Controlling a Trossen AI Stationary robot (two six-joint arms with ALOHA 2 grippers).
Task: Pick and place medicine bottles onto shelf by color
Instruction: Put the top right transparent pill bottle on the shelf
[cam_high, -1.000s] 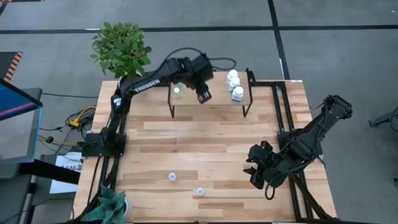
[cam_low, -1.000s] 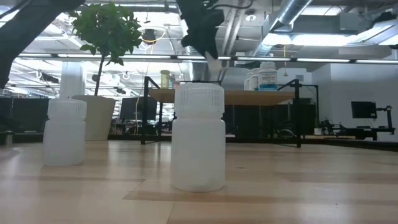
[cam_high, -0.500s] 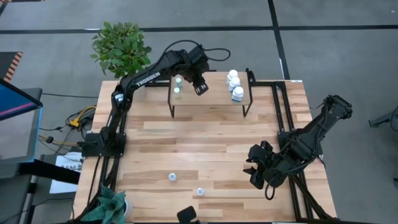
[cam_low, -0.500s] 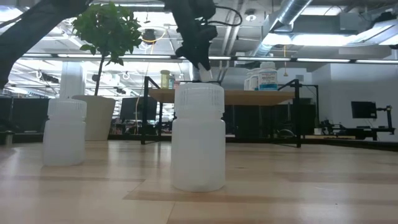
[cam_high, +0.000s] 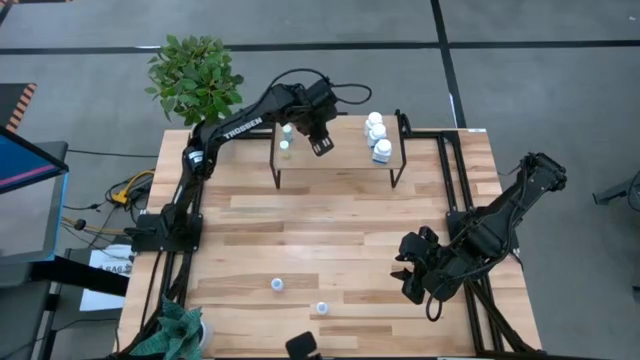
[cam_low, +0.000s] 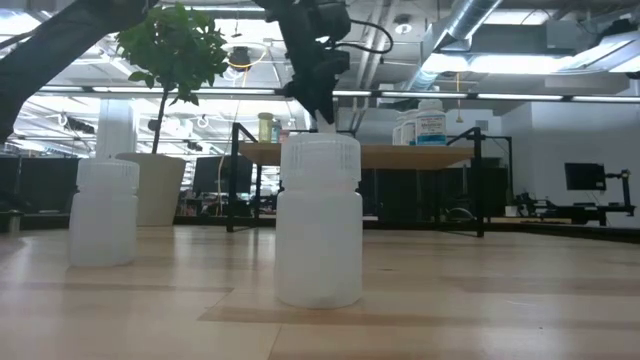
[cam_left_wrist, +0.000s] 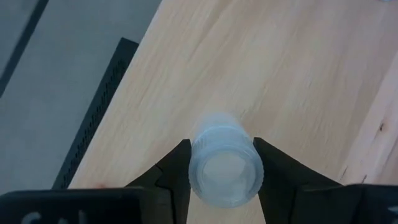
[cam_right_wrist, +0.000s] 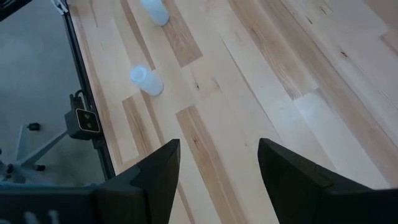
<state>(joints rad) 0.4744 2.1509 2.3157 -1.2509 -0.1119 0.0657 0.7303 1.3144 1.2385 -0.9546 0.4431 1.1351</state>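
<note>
Pale wood planks in mixed light and honey tones make up the table (cam_high: 330, 240), which stands on a grey floor crossed by dark seams. At its far edge sits the shelf (cam_high: 345, 150), a low rack with a light wood top on thin black legs. Three white bottles (cam_high: 378, 137) stand in a cluster near the shelf's right end, and two small vials (cam_high: 285, 138) stand near its left end. The left gripper (cam_high: 320, 135) hangs over the shelf just beside those vials; its wrist camera shows the fingers (cam_left_wrist: 177, 177) pinching a pale translucent bottle (cam_left_wrist: 225, 168) from both sides above the light wood. Two more white bottles (cam_high: 298, 296) remain on the table's near part, well apart from the shelf; from table height they loom large, one (cam_low: 320, 220) in the centre and one (cam_low: 103, 213) to the side. The right gripper (cam_high: 412, 272) waits raised at the table's right side, its fingers (cam_right_wrist: 155, 171) spread apart with nothing between them, the two near bottles visible beyond. A leafy green plant (cam_high: 195, 75) stands off the table's far left corner, and another plant (cam_high: 180, 330) sits at the near left corner. Behind the table the room is an open workspace with exposed ceiling ducts (cam_low: 480, 30), strip lights and dark monitors (cam_low: 585, 177)
</note>
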